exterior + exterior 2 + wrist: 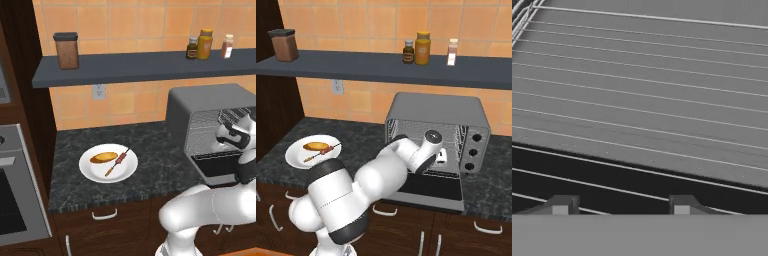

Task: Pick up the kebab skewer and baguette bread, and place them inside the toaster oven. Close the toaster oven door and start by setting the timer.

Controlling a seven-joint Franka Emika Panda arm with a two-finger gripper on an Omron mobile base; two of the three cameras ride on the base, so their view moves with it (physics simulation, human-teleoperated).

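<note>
Jaws (621, 205) part-open and empty, over the wire rack (642, 95) inside the toaster oven (436, 132). Toaster oven door (431, 187) lies open. Kebab skewer (117, 161) and baguette bread (104, 157) rest on the plate (95, 172) on the table (155, 160), well left.

The rack (642, 95) of thin parallel wires runs across the frame, tilted slightly down to the right, with a grey floor beneath it. A dark band lies under the rack's front edge. The gripper (622, 206) fingertips (562, 205) stand apart with nothing between them, just before the rack.
</note>
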